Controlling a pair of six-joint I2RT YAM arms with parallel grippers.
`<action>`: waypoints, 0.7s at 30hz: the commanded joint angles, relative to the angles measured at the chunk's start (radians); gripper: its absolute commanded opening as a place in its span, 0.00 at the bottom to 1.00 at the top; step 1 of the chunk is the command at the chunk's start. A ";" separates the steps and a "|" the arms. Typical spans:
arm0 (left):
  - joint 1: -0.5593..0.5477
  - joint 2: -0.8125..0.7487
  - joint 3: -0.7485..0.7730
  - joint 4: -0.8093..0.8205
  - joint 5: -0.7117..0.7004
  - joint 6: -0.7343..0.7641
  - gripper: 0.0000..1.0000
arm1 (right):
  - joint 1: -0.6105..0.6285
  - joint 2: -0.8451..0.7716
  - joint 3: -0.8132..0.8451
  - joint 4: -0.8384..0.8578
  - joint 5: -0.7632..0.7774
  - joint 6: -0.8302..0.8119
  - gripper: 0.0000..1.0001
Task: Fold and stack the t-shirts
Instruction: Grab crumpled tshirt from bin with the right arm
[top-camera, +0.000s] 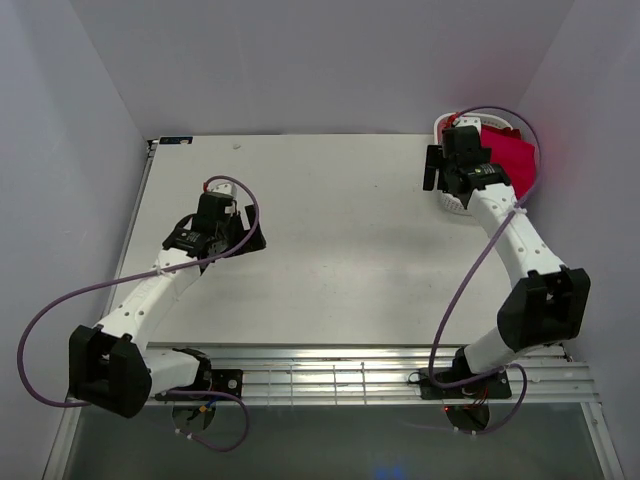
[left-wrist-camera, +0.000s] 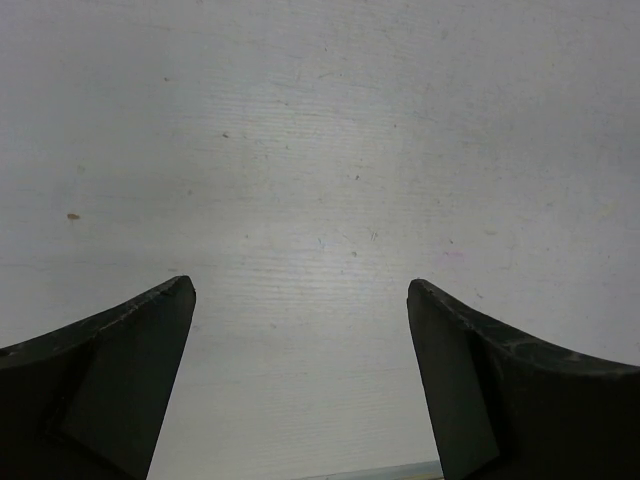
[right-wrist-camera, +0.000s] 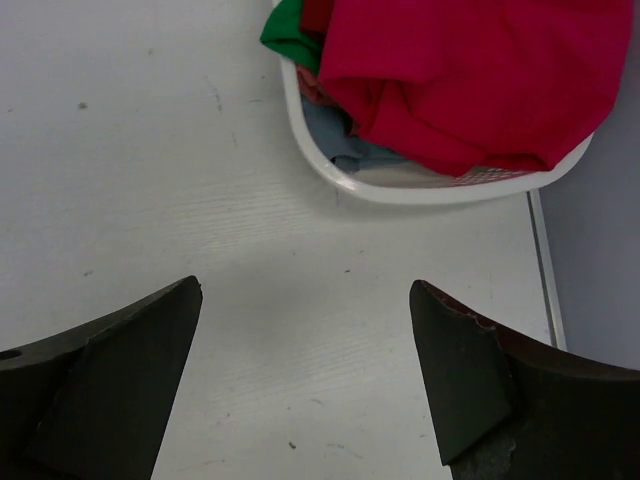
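A crimson t-shirt (right-wrist-camera: 470, 70) lies heaped in a white plastic basket (right-wrist-camera: 420, 188) at the table's far right corner; it also shows in the top view (top-camera: 508, 158). A bit of green t-shirt (right-wrist-camera: 288, 32) shows at the basket's left rim, with pale cloth under the crimson one. My right gripper (right-wrist-camera: 305, 300) is open and empty over bare table just in front of the basket; in the top view it (top-camera: 440, 168) sits at the basket's left side. My left gripper (left-wrist-camera: 300, 295) is open and empty over bare table at the left (top-camera: 225, 228).
The white table (top-camera: 340, 240) ends at a slatted metal strip (top-camera: 370, 375) near the arm bases. Grey walls close in on the left, back and right. The basket (top-camera: 447, 203) stands close to the right wall.
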 joint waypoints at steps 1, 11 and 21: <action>0.001 -0.012 -0.038 0.056 0.071 -0.077 0.98 | -0.073 0.112 0.098 0.013 0.058 -0.072 0.91; 0.001 -0.096 -0.027 0.020 0.040 -0.086 0.98 | -0.210 0.511 0.497 0.072 0.050 -0.122 0.91; 0.001 -0.133 -0.063 -0.011 -0.009 -0.085 0.98 | -0.236 0.608 0.510 0.058 -0.056 -0.113 0.78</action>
